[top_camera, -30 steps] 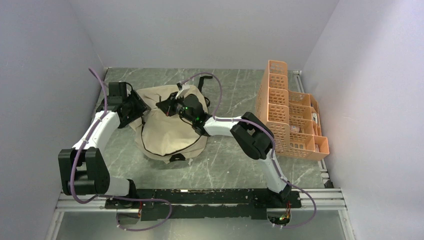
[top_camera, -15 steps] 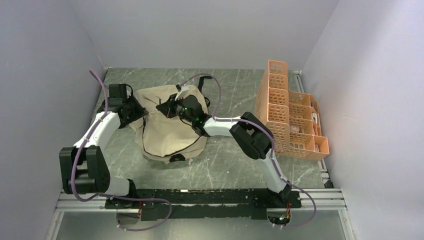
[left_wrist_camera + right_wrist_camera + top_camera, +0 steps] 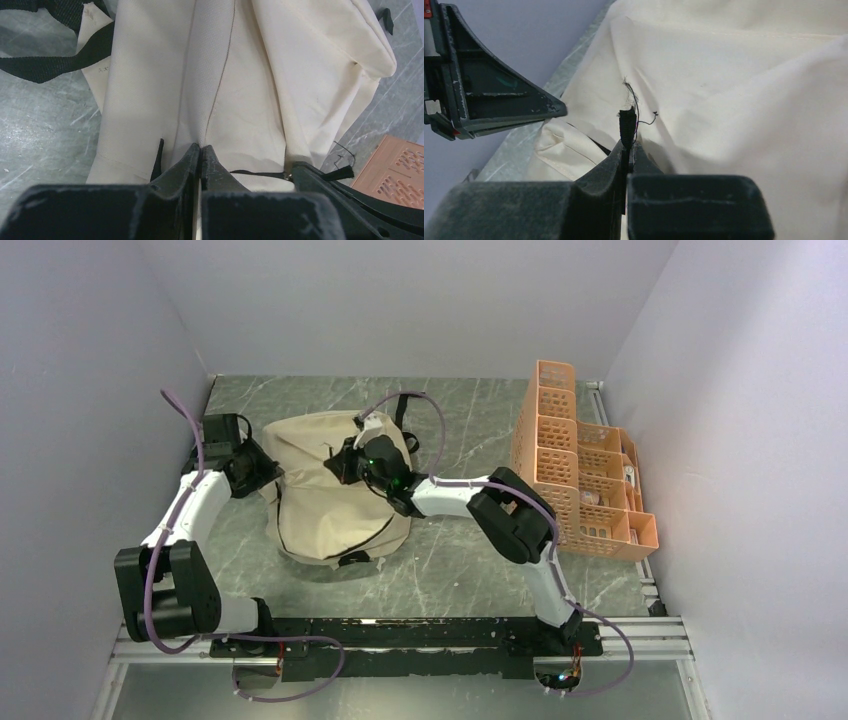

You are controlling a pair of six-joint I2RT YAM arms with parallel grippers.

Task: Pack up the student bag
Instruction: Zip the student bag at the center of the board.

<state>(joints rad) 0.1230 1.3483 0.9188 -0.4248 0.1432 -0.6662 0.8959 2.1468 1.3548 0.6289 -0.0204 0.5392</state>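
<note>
The student bag (image 3: 330,495), beige fabric with black zipper lines, lies on the table between my two arms. At the bag's left edge, my left gripper (image 3: 268,474) is shut. In the left wrist view its jaws (image 3: 201,149) pinch a fold of the bag's cloth (image 3: 240,75). My right gripper (image 3: 342,464) sits over the top of the bag. In the right wrist view it is shut (image 3: 628,146) on a short black zipper pull (image 3: 626,122) with frayed threads. The bag's inside is hidden.
An orange perforated organizer (image 3: 580,465) stands at the right of the table, near the right wall. Black bag straps (image 3: 50,65) trail on the marble top behind the bag. The left wall is close behind my left arm.
My left gripper has shut on the bag's cloth and drawn back to the left, pulling that side of the bag outward. The right gripper has kept its hold on the zipper pull.
</note>
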